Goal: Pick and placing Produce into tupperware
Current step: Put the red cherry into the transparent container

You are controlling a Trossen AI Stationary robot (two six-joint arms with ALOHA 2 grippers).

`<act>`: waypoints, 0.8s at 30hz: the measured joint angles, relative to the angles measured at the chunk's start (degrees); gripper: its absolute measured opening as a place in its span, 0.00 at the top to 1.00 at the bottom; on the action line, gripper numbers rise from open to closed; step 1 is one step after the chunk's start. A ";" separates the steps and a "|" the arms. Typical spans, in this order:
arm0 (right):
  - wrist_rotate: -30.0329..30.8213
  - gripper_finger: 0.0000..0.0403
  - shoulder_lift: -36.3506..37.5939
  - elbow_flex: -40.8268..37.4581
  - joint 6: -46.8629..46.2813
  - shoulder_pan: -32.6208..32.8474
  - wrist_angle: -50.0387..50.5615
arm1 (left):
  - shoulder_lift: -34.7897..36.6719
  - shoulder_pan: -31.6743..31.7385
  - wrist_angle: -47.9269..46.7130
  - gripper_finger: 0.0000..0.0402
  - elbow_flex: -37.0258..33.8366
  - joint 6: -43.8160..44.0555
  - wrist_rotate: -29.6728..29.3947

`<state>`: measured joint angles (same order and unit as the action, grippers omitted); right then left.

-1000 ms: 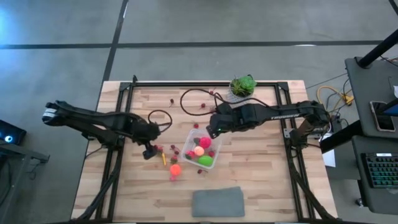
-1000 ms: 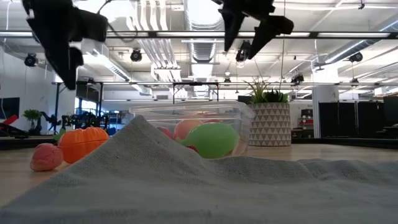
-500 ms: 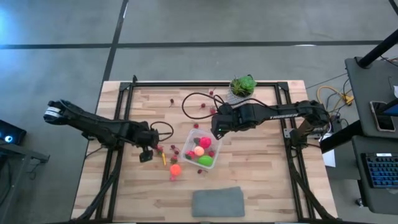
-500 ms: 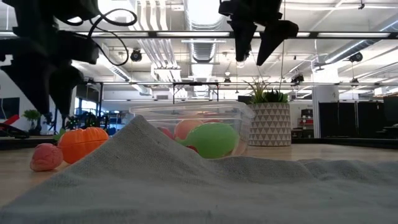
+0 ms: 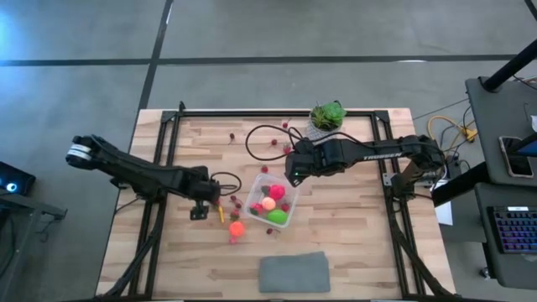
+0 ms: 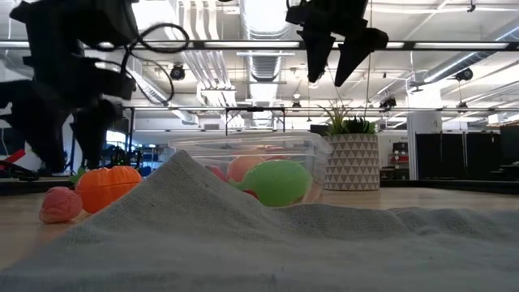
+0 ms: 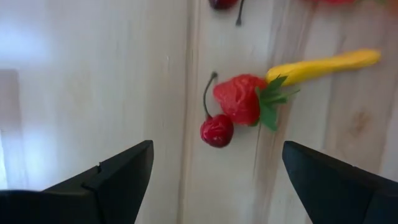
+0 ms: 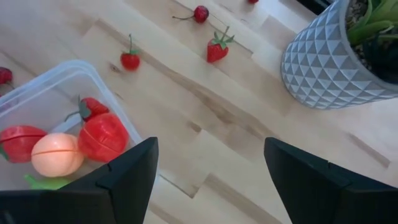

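Dark left gripper (image 7: 211, 171): gaped wide, empty, above a cherry (image 7: 216, 130) and strawberry (image 7: 239, 99).
Right gripper (image 8: 208, 171): wide, empty, over the tupperware (image 8: 93, 74) rim.

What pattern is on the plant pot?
Raised triangle facets on the plant pot, clearest in the right wrist view.

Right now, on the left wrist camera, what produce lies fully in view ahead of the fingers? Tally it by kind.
strawberry: 1
cherry: 1
long yellow piece: 1
Total: 3
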<state>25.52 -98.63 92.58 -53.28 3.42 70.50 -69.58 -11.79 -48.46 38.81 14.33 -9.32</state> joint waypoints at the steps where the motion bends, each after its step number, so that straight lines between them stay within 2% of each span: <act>1: 0.06 0.29 0.00 0.00 0.02 -0.09 0.00 | -0.93 0.02 0.01 0.15 0.00 0.00 0.02; 9: 0.09 0.29 0.00 -0.02 0.92 -0.09 -0.07 | -7.15 0.04 0.67 0.15 0.00 0.23 -0.03; 15: 0.09 0.29 0.00 -0.03 1.36 -0.09 -0.22 | -7.59 0.04 6.57 0.15 -1.67 0.26 0.02; 20: 0.06 0.29 0.00 -0.04 1.49 -0.09 -0.24 | -7.13 0.04 6.02 0.15 -1.79 0.07 0.02; 24: 0.07 0.29 0.00 -0.04 1.57 -0.09 -0.26 | -7.15 0.04 5.93 0.20 -2.11 -0.07 0.02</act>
<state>25.59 -98.63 92.53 -51.70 3.33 70.24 -76.73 -11.75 -42.52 36.70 14.25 -9.30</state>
